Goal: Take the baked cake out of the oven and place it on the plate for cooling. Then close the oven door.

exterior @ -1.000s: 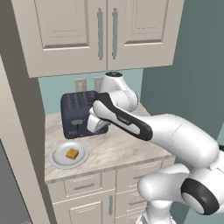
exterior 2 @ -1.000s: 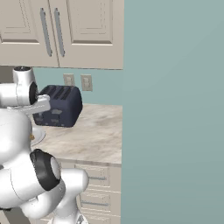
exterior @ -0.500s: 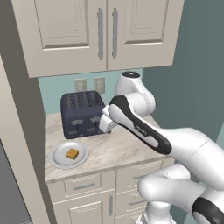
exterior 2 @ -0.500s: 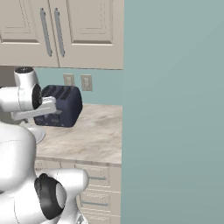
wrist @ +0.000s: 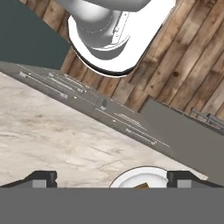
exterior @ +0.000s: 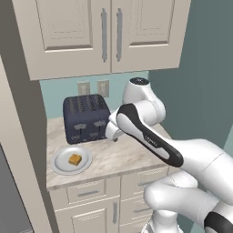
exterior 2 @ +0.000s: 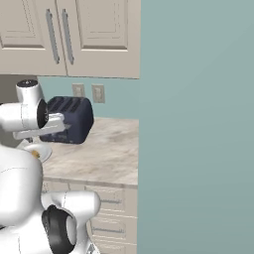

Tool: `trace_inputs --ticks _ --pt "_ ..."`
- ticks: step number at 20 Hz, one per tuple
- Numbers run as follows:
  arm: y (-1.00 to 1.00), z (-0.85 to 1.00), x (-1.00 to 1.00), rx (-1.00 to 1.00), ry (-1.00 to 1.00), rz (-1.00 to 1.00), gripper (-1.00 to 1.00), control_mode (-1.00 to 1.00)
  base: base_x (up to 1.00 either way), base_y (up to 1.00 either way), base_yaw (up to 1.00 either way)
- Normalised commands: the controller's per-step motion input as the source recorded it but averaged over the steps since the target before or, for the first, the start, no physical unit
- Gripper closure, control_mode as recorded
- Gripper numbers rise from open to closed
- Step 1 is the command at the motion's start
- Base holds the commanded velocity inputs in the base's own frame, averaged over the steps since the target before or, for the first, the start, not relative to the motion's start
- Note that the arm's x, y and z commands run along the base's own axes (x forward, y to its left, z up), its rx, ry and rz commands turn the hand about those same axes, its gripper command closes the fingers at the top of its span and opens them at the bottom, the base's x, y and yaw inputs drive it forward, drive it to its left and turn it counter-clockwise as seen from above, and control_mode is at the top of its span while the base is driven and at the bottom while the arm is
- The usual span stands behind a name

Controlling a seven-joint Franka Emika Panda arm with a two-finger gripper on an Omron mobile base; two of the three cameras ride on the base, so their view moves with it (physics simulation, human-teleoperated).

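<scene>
The cake (exterior: 75, 159), a small golden-brown square, lies on the round pale plate (exterior: 59, 164) at the front left of the counter. The plate's rim (exterior 2: 42, 150) also peeks out beside my arm in the right base view. In the hand view my gripper (wrist: 111, 179) is open with nothing between its fingertips (wrist: 43, 177). It hangs above the counter, and the plate (wrist: 131, 176) with the cake (wrist: 141, 186) lies just ahead of it. A dark grey panel (exterior: 9, 195) at the lower left edge may be the oven; I cannot tell.
A dark blue toaster (exterior: 85, 118) stands at the back of the marble counter (exterior: 123, 157), behind the plate. Cream wall cabinets (exterior: 104, 34) hang overhead. A teal wall (exterior 2: 198, 124) closes the right side. Drawers (exterior: 86, 191) sit below the counter.
My arm has swung to the right, pulling the hand back from in front of the toaster. The cake and plate have not moved. The gripper stays open.
</scene>
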Motion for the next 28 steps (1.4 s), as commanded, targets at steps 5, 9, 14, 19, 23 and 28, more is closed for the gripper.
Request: trace_inputs --ticks 5,9,14,19,23,28 --pt "0.00 0.00 0.00 0.00 0.00 0.00 -1.00 1.00 -0.91 0.00 0.00" --pt "0.00 0.00 0.00 0.00 0.00 0.00 -1.00 1.00 -0.99 -0.01 0.26" --pt "0.00 0.00 0.00 0.00 0.00 0.00 -1.00 1.00 -0.97 0.00 0.62" --pt "0.00 0.00 0.00 0.00 0.00 0.00 -1.00 1.00 -0.73 0.00 0.77" --pt "0.00 0.00 0.00 0.00 0.00 0.00 -1.00 1.00 -0.29 0.00 0.77" --pt "0.00 0.00 0.00 0.00 0.00 0.00 -1.00 1.00 0.56 0.00 0.65"
